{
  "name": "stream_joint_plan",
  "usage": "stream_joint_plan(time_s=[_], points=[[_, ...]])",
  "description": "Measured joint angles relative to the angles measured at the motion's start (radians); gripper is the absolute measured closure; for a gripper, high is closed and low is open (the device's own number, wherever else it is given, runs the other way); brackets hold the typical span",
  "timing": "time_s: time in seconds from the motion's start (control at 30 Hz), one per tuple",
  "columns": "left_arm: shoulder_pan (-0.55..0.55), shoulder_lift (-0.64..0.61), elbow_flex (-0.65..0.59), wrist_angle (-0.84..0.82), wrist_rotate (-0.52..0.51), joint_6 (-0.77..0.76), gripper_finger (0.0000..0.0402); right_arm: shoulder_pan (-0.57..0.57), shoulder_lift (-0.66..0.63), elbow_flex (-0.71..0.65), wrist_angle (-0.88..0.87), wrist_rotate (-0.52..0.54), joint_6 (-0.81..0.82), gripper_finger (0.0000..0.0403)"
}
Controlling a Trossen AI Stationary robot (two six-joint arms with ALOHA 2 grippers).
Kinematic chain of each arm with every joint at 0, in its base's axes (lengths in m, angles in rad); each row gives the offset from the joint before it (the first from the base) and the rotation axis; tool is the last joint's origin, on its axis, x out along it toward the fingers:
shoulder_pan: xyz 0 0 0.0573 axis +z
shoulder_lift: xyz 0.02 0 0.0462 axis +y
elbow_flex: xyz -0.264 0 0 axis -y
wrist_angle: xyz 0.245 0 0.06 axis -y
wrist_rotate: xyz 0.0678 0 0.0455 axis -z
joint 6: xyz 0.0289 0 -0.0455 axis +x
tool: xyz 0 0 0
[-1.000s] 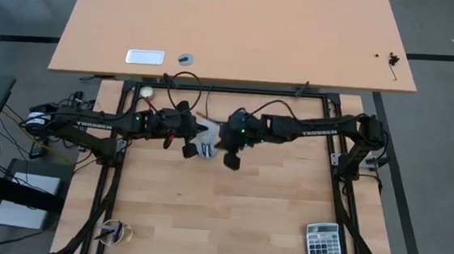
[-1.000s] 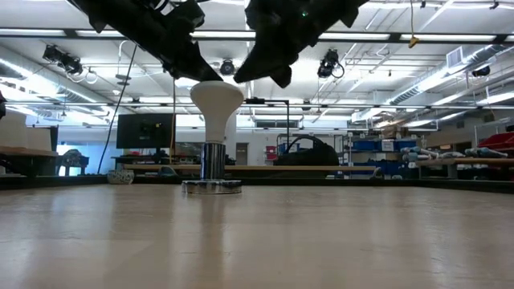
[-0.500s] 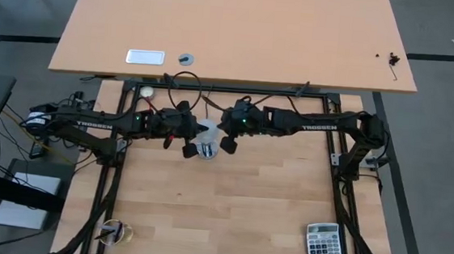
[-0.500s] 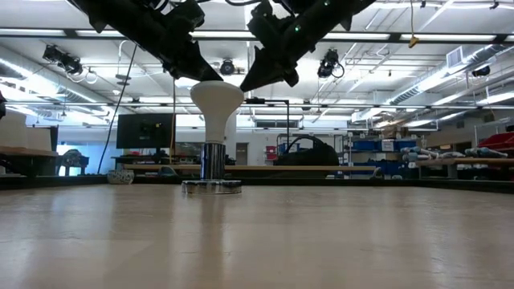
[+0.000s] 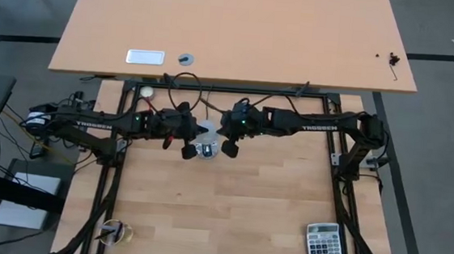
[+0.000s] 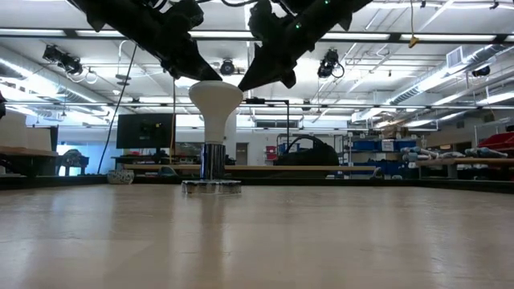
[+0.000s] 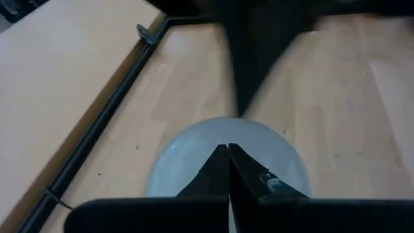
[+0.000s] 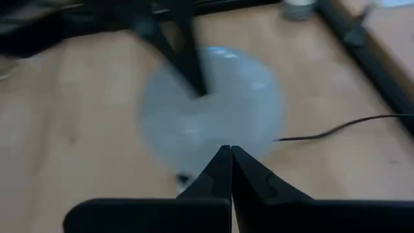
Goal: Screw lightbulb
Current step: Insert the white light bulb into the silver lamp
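The white lightbulb [image 6: 215, 98] stands upright, its narrow base in the round grey socket [image 6: 211, 186] on the wooden table. In the high view it is at the table's far middle [image 5: 208, 131]. My left gripper [image 7: 228, 150] comes in from the table's left, shut, with its tips on the bulb's round face. My right gripper [image 8: 230, 153] comes in from the right, also shut, with its tips at the bulb's right rim. Both slant downward [image 6: 193, 71] [image 6: 246, 82]. My left gripper rests its shut fingertips [image 8: 198, 89] on the bulb's round top face [image 7: 194, 155], left of its middle, slanting down from the table's left. The bulb stays upright in the socket. My right gripper meets the right rim [image 7: 249, 123] of the bulb's face with its shut fingertips [image 6: 244, 83], slanting down from the table's right; whether it presses I cannot tell.
A black cord [image 8: 336, 127] runs from the socket toward the far edge. A small white-topped tub [image 5: 146, 91] lies at the far left corner, a calculator [image 5: 322, 244] at the near right, and a small roll [image 5: 113, 232] at the near left. A second table [image 5: 234, 30] stands beyond.
My right gripper has swung from the bulb's near right side toward the table's far edge, up to the rim of the bulb's head, staying shut. My left gripper and the bulb have kept still.
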Motion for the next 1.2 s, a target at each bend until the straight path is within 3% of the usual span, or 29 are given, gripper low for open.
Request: stream_joint_plan(time_s=[0.13,0.27,0.37,1.2], points=[[0.003,0.001,0.0,0.004,-0.017,0.0,0.0402,0.022,0.002,0.014,0.006,-0.047,-0.019,0.0394],[0.003,0.001,0.0,0.005,-0.016,0.001,0.0402,0.003,-0.009,0.023,0.022,0.108,-0.025,0.0394],[0.001,0.001,0.0,0.005,-0.014,0.001,0.0402,-0.022,-0.002,0.023,0.003,0.139,-0.026,0.0394],[0.0,0.001,0.0,-0.001,-0.002,0.002,0.0402,-0.029,0.032,0.026,-0.034,0.012,0.024,0.0394]])
